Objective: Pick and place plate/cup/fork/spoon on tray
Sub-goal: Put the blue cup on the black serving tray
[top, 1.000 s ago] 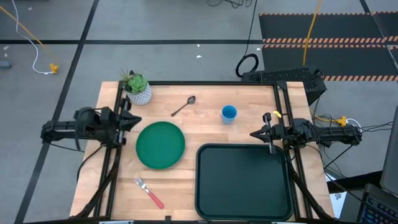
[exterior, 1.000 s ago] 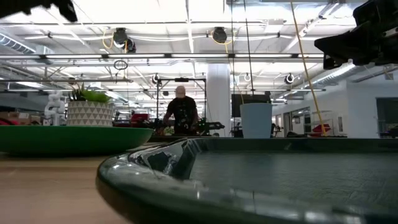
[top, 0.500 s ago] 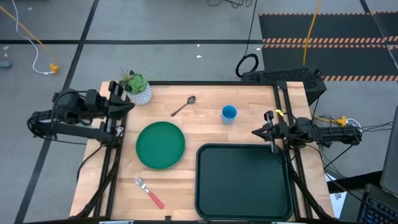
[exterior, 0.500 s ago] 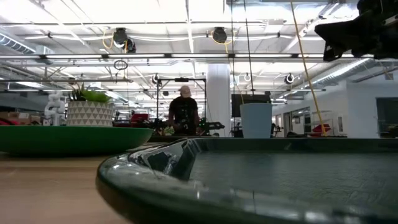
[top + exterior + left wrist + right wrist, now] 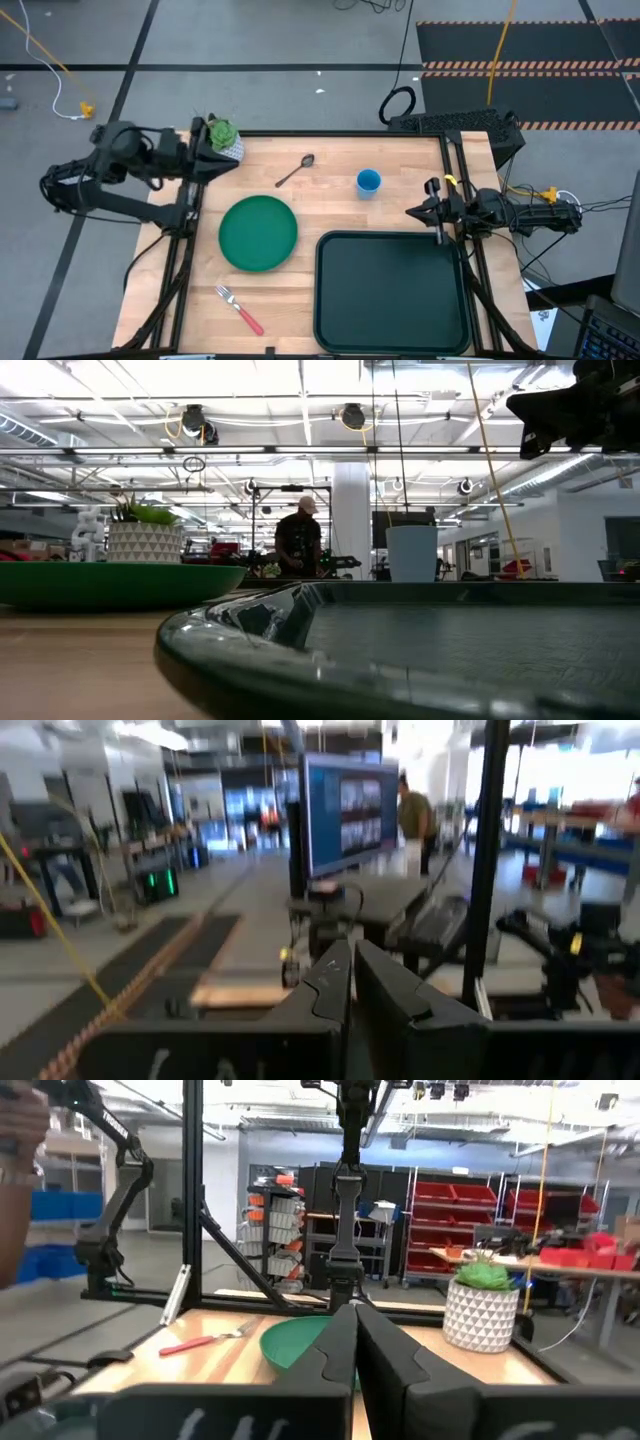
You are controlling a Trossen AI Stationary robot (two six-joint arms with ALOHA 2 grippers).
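Note:
The green plate [image 5: 259,232] lies flat on the wooden table, left of centre, and the dark tray [image 5: 392,292] lies at the near right. The blue cup [image 5: 368,181] stands upright far of the tray. The metal spoon [image 5: 296,171] lies far of the plate. The red-handled fork [image 5: 238,308] lies near the front edge. My left gripper [image 5: 232,163] hangs shut, high over the table's far left corner, empty. My right gripper [image 5: 408,212] waits shut at the right edge, above the tray's far rim, also empty. In the low view, plate [image 5: 110,582], cup [image 5: 412,553] and tray [image 5: 400,650] show.
A white pot with a green plant [image 5: 222,140] stands at the far left corner, partly under my left arm. Black frame posts run along both table sides. A person stands in the room behind the table [image 5: 298,540]. Bare wood lies between plate and cup.
My left gripper has risen well clear of the table at its left edge and gone toward the far edge, tipping up until it points level; it now hangs beside the plant pot. It has stayed shut. The person behind the table has stepped to the right.

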